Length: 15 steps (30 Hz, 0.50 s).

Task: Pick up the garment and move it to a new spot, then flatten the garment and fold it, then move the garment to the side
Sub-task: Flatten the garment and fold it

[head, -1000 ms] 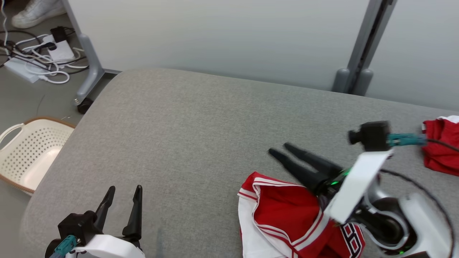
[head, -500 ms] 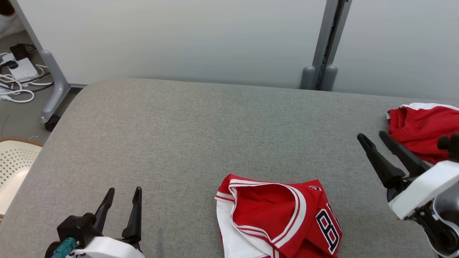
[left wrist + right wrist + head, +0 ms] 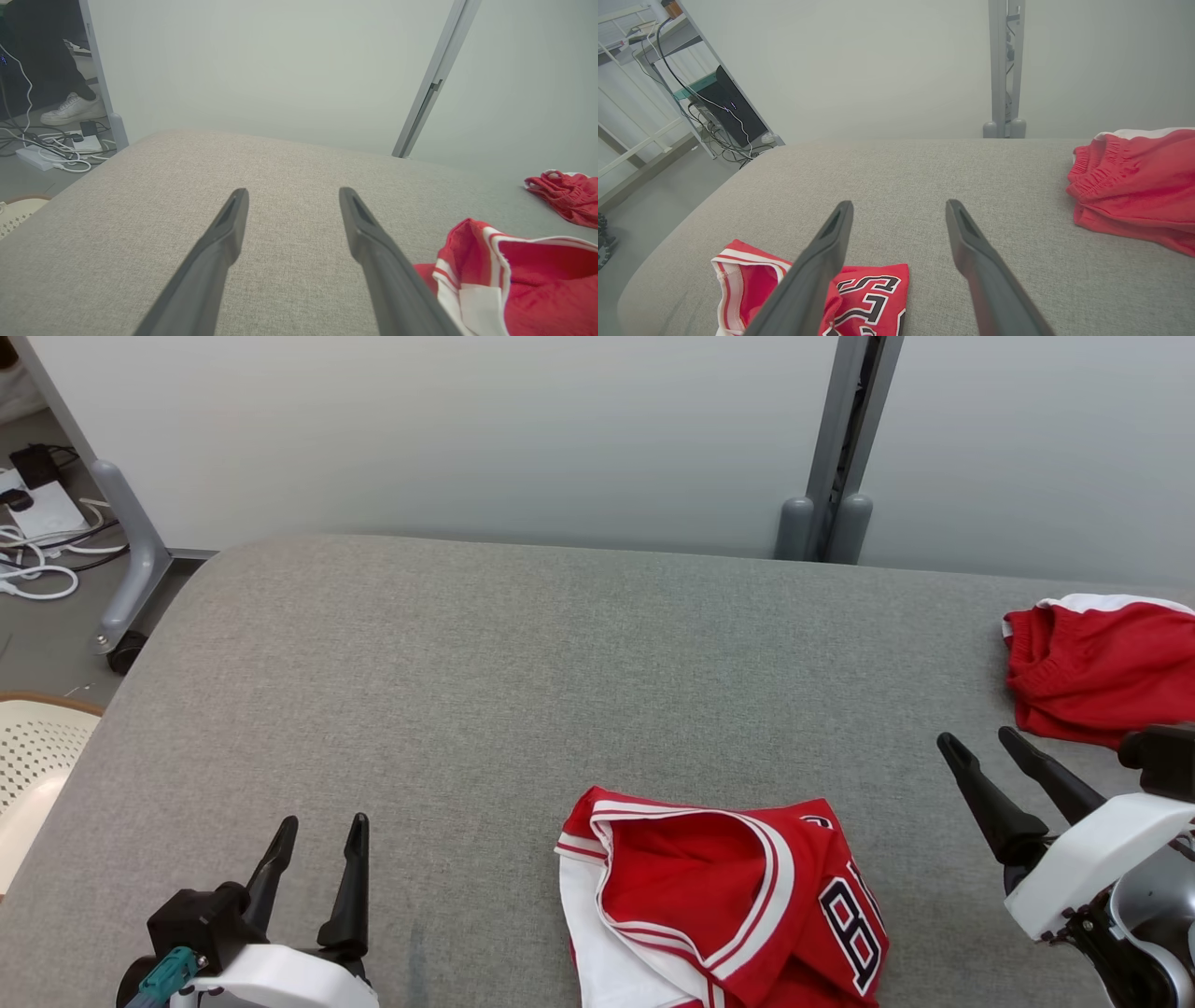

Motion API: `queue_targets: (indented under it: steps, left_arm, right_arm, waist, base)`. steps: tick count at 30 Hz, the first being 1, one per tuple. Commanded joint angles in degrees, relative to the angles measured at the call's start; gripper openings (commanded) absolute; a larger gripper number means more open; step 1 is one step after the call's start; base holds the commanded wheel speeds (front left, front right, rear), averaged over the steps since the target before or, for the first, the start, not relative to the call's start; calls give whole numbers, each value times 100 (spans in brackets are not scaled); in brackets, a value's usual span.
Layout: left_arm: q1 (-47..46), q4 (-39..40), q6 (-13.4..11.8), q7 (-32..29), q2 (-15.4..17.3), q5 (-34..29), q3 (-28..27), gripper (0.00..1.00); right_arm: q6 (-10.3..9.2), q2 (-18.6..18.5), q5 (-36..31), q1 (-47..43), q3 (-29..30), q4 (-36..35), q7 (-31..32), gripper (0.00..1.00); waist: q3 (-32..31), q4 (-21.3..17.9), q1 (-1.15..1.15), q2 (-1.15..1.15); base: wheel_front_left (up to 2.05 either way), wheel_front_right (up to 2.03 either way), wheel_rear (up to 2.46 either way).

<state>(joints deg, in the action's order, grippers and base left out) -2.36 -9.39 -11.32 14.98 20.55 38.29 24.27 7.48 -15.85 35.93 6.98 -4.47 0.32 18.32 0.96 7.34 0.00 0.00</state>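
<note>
The garment (image 3: 719, 896), a crumpled red jersey with white trim and black numerals, lies on the grey padded table (image 3: 467, 663) at the front middle. It also appears at the right of the left wrist view (image 3: 514, 275) and at the lower left of the right wrist view (image 3: 868, 298). My left gripper (image 3: 324, 821) stands open at the lower left, well left of the jersey, fingers spread over bare fabric (image 3: 293, 191). My right gripper (image 3: 976, 737) is open to the right of the jersey, holding nothing (image 3: 899, 203).
Folded red shorts (image 3: 1102, 672) lie at the table's right edge, just beyond my right gripper. A cream perforated basket (image 3: 28, 756) sits on the floor at left, with cables (image 3: 37, 551) behind it. A grey partition post (image 3: 831, 476) stands behind the table. A person's shoe (image 3: 72, 107) is on the floor.
The head camera has swung right. My right gripper, which lay over the jersey, has drawn away to the right and hangs open beside it. The left gripper has moved a little to the right.
</note>
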Motion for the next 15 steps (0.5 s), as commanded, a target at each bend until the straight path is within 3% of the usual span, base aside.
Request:
queue_targets:
  steps: [1,2,3,4,5,9,15]
  left_arm:
    - [-43,-13,20,21,-7,-34,-23,100]
    - [-36,-17,16,21,-11,-31,-28,100]
    - [-32,-22,18,22,-14,-33,-29,100]
    - [-28,-26,25,22,-20,-35,-29,100]
    - [-26,-29,32,23,-24,-37,-30,100]
    - [-33,-37,44,25,-43,-46,-39,100]
    - [-59,-58,65,26,-50,-58,-31,100]
  right_arm:
    - [4,-17,-54,-48,11,24,11,100]
    - [4,-10,-79,-53,-1,53,18,89]
    - [4,-17,-131,-60,-27,81,35,42]
    - [3,-41,-203,-79,-67,111,50,9]
    - [4,-73,-272,-113,-148,152,119,0]
    - [3,-131,-456,-164,-357,351,244,0]
    - [3,84,-372,-115,-678,825,291,0]
  waist:
    - [-13,36,0,0]
    - [-17,53,0,0]
    - [-23,72,0,0]
    - [-29,90,0,0]
    - [-35,109,0,0]
    - [-34,172,0,0]
    - [12,283,0,0]
  base:
    - [0,0,0]
    - [0,0,0]
    - [0,0,0]
    - [0,0,0]
    - [0,0,0]
    - [0,0,0]
    - [0,0,0]
